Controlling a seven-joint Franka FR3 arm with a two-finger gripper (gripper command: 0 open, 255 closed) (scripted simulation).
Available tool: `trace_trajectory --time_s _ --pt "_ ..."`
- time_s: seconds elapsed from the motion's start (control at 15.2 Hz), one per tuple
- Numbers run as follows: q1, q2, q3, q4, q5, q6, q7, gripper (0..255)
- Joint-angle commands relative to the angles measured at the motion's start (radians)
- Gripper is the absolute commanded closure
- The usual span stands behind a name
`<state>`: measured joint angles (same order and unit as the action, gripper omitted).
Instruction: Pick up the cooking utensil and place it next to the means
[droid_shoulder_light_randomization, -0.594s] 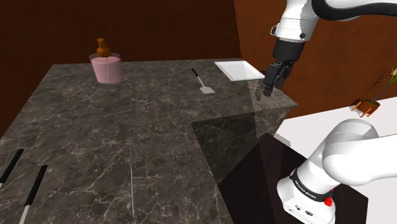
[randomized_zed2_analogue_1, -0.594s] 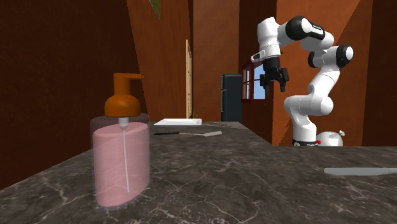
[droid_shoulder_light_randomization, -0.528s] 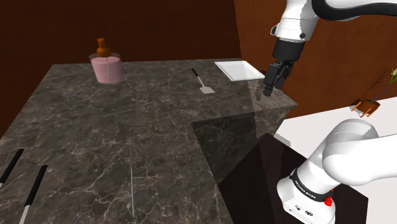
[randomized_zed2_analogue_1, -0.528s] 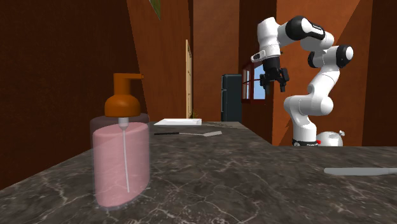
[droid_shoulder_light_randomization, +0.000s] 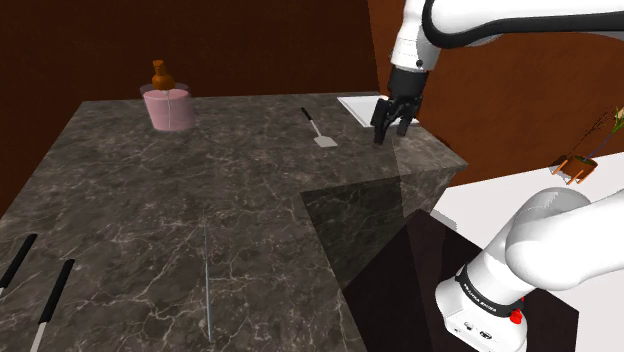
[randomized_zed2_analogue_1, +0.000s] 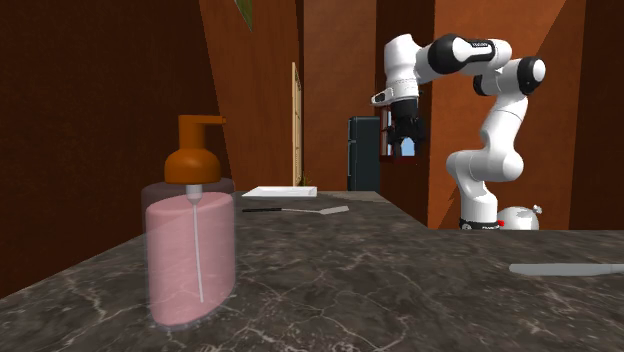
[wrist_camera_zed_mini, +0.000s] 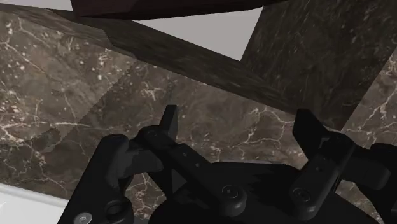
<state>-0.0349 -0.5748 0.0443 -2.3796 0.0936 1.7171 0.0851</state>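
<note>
Fingers (wrist_camera_zed_mini: 169, 125) stand apart, empty; the spatula (droid_shoulder_light_randomization: 322, 137) lies aside of them on the surface (droid_shoulder_light_randomization: 200, 210), so straddle its seemingly thin handle (droid_shoulder_light_randomization: 309, 119) squarely

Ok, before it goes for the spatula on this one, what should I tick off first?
1. Pincer open and empty: ok. In the wrist view its fingers stand apart with nothing between them.
2. Spatula free to grasp: ok. It lies flat on the counter, apart from the tray.
3. Pincer above the spatula: not ok. It hangs near the tray, to the shoulder view's right of the spatula.
4. Room beside the soap bottle: ok. Bare counter lies around it.
5. Fingers lined up across the handle: cannot tell.
</note>
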Motion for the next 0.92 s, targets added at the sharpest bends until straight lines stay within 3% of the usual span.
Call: trace_trajectory --time_s 0.0,0.86 --pt "-0.007 0.06 0.009 0.024 -0.002 0.05 0.025 0" --pt "-0.058 0.522 0.026 0.328 -0.067 0.282 0.179 0"
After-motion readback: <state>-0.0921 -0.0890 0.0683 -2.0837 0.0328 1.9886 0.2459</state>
